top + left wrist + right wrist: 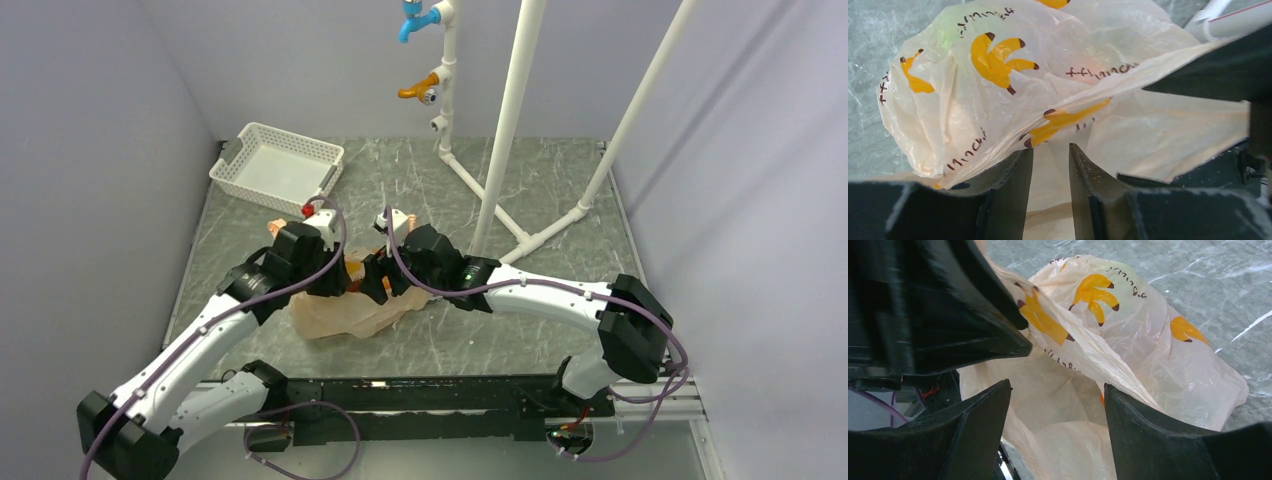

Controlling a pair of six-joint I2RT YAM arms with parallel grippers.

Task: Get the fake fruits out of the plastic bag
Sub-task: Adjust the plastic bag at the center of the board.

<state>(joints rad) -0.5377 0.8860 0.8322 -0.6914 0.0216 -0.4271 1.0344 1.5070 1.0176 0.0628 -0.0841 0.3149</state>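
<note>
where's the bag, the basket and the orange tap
bag (340,314): top view, on its crumpled near part
basket (265,197): top view, on its near wall
orange tap (418,91): top view, on its handle

Seen on my wrist feeds, the plastic bag (998,100) carries a dark red handwritten word, repeated beside yellow banana prints (998,62). I make out only "Munch" at its start; the rest is lost in creases. My top feed shows no readable lettering.
</note>
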